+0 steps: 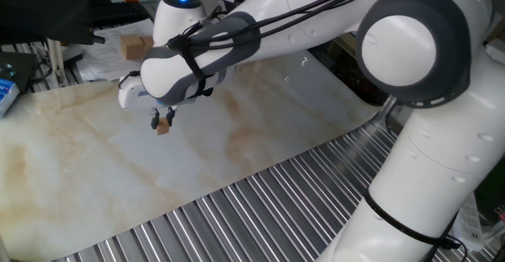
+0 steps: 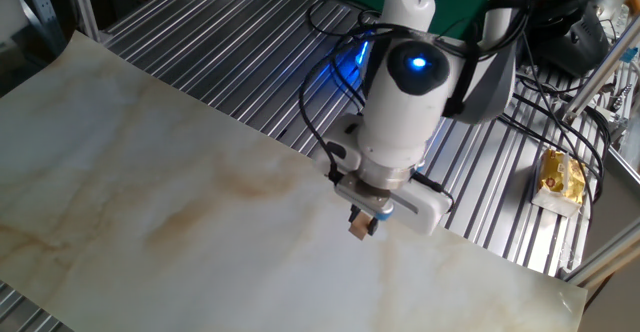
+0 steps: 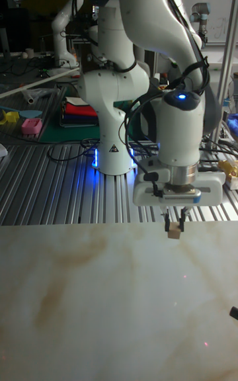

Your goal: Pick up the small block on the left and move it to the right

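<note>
The small block point(image 1: 163, 128) is a tiny light-brown wooden cube held between the fingertips of my gripper point(image 1: 163, 123), which is shut on it. In the other fixed view the small block point(image 2: 359, 228) hangs well above the marble board under my gripper point(image 2: 362, 221), near the board's edge by the metal slats. The tall fixed view shows the small block point(image 3: 174, 233) pinched by my gripper point(image 3: 174, 227) over the board, right of centre.
The marble board point(image 1: 95, 159) lies on a ribbed metal table point(image 1: 260, 215). Larger tan blocks point(image 1: 136, 46) sit at the back beyond the board. The arm's base point(image 3: 116, 136) and cables stand behind the board. A yellow packet point(image 2: 561, 177) lies on the slats.
</note>
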Tool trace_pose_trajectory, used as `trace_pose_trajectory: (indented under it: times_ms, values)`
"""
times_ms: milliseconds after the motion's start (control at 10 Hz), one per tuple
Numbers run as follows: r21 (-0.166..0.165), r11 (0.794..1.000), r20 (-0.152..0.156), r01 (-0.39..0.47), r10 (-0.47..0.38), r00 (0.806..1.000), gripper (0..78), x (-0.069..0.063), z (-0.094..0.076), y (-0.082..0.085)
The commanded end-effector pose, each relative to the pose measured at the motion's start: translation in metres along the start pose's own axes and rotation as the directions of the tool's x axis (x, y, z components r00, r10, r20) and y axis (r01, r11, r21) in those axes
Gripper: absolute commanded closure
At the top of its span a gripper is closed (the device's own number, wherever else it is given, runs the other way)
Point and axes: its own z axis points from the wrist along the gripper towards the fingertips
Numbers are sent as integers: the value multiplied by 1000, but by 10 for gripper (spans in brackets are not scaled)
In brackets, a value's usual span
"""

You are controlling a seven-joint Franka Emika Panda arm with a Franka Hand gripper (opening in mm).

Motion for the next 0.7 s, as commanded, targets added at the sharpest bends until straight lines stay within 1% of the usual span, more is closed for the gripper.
trace_pose_trajectory:
  times_ms: [100,200,300,400,700]
  values:
    - [-27,999,3,36,-36,999,763,-3,5,-1]
    - [-26,999,3,43,-43,999,763,-3,6,-1]
    - [-10,997,-5,78,-78,997,763,-6,5,0]
    - [16,994,-13,109,-109,994,763,-8,5,1]
    - [22,988,-20,150,-149,989,763,-15,2,3]
